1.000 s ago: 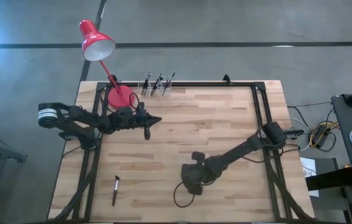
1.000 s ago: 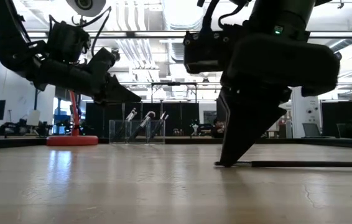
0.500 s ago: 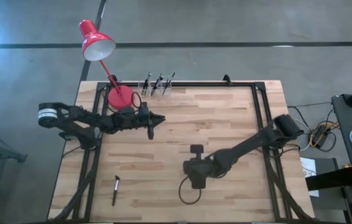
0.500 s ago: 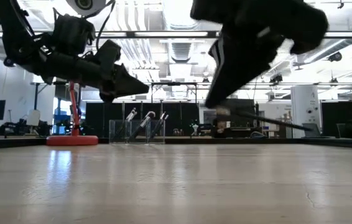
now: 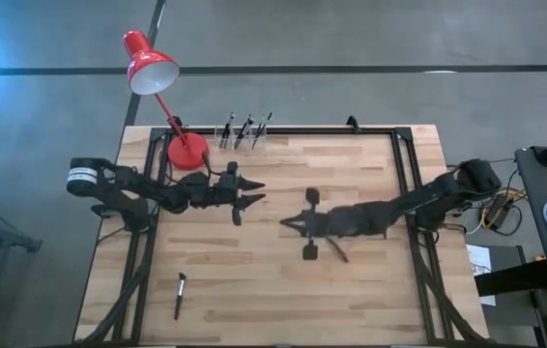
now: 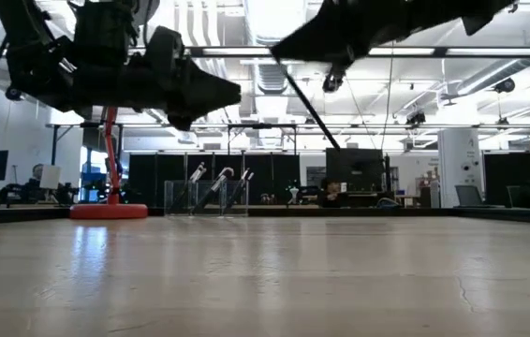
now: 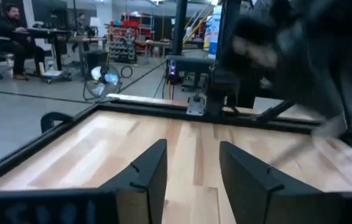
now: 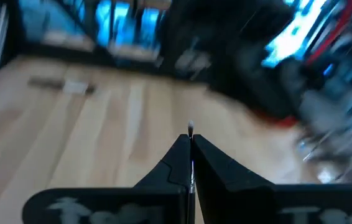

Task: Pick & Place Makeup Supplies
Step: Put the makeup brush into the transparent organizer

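My right gripper (image 5: 286, 222) hovers over the table's middle, pointing toward the left edge, and is shut on a thin dark makeup brush (image 6: 314, 108). Facing it from the left, my left gripper (image 5: 254, 198) hangs level above the table, open with nothing between its fingers (image 7: 191, 149). Another makeup brush (image 5: 181, 293) lies flat on the table near the front left. A few more brushes stand slanted in a clear holder (image 5: 244, 130) at the far edge. My right gripper pinches the brush near one end between its two fingers; a short tip (image 8: 190, 129) pokes out past the fingertips. The fingers come nearly level from the table's right. The brush's long remainder (image 6: 326, 126) slants down below the gripper, clear of the table.
A red desk lamp (image 5: 152, 66) stands with its round base (image 5: 187, 152) at the far left, beside the clear holder (image 6: 207, 195). A black frame (image 5: 404, 164) runs around the wooden tabletop. People sit in the room beyond the table.
My right gripper has risen from the table with the brush and gone toward the far edge, tipping from pointing down to almost level; the brush, flat on the table before, now hangs slanted in the air. My left gripper has opened and drifted toward the table's middle.
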